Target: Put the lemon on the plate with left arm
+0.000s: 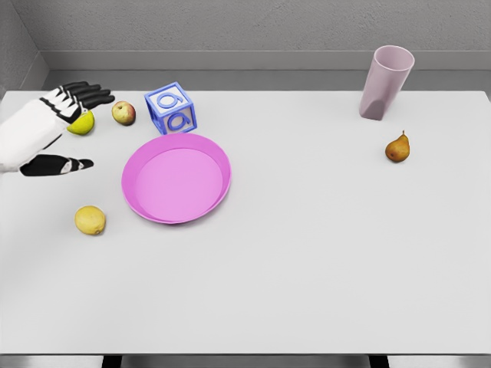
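Hovering with fingers spread and holding nothing, your left hand (65, 130) sits well left of the pink plate (138, 195), while the lemon (90, 220) you want lies on the surface just beside the plate's left rim, ungrasped.

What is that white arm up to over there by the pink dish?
The robot's left hand reaches in over the table's left side, fingers spread and holding nothing. A yellow-green fruit shows just behind its fingers. The lemon it is meant to move lies untouched nearer the front, left of the pink plate, which is bare. An apple, a blue block, a pink cup and a pear sit around it.
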`<state>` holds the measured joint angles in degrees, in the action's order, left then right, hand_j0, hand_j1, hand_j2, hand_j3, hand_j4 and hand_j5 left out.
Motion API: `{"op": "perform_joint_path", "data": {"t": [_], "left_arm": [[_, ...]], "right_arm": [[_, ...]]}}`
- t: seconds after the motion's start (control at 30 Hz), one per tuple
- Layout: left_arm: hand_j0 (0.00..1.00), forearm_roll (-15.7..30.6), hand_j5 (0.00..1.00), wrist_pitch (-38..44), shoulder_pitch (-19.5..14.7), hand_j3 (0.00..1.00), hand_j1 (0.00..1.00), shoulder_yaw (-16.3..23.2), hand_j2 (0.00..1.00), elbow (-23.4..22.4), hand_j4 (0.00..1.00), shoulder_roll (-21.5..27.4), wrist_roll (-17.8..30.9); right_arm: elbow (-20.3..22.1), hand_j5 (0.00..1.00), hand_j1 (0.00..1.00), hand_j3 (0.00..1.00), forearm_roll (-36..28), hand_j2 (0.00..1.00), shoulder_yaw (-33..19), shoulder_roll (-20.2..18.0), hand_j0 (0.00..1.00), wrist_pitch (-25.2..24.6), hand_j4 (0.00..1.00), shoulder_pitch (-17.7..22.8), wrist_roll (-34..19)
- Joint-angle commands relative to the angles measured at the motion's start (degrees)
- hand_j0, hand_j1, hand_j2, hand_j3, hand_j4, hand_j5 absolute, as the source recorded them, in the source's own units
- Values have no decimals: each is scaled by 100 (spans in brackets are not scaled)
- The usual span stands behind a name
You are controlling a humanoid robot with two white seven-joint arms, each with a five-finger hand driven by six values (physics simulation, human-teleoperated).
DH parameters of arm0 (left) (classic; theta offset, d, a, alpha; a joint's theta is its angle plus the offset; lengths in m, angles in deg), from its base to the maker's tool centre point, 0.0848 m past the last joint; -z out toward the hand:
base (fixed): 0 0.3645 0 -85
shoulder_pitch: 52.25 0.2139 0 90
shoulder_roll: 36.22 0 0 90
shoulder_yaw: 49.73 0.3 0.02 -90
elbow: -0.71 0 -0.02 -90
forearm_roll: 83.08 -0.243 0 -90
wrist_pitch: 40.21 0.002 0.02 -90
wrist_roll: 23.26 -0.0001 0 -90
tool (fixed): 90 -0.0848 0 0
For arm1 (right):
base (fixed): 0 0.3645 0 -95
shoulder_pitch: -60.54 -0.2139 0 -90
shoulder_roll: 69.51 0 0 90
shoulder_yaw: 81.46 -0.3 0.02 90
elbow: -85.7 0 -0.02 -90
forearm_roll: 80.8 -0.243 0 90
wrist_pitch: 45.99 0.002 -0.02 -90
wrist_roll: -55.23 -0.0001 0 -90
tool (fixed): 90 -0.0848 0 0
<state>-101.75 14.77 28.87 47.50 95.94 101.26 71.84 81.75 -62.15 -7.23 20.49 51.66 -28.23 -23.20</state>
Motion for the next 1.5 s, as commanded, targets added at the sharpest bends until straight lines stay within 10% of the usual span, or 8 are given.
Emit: {"op": "perform_joint_path", "data": {"t": [0.0, 0.47, 0.83, 1.47], "left_arm": [[100, 30, 100, 2, 0, 100, 100, 6, 100, 4, 100, -11, 44], [100, -726, 100, 2, 53, 100, 100, -20, 100, -102, 100, 683, 53], [100, -427, 100, 2, -9, 100, 100, 1905, 100, -31, 100, 1817, 44], [100, -462, 100, 2, -44, 100, 100, 2274, 100, -559, 100, 1932, 62]], "right_arm": [[0, 100, 100, 100, -10, 100, -40, 0, 100, 0, 100, 0, 3], [0, 100, 100, 100, -10, 100, 13, 0, 100, 0, 100, 0, 3], [0, 100, 100, 100, -10, 100, 13, 0, 100, 0, 100, 0, 3], [0, 100, 100, 100, -10, 100, 13, 0, 100, 0, 100, 0, 3]]}}
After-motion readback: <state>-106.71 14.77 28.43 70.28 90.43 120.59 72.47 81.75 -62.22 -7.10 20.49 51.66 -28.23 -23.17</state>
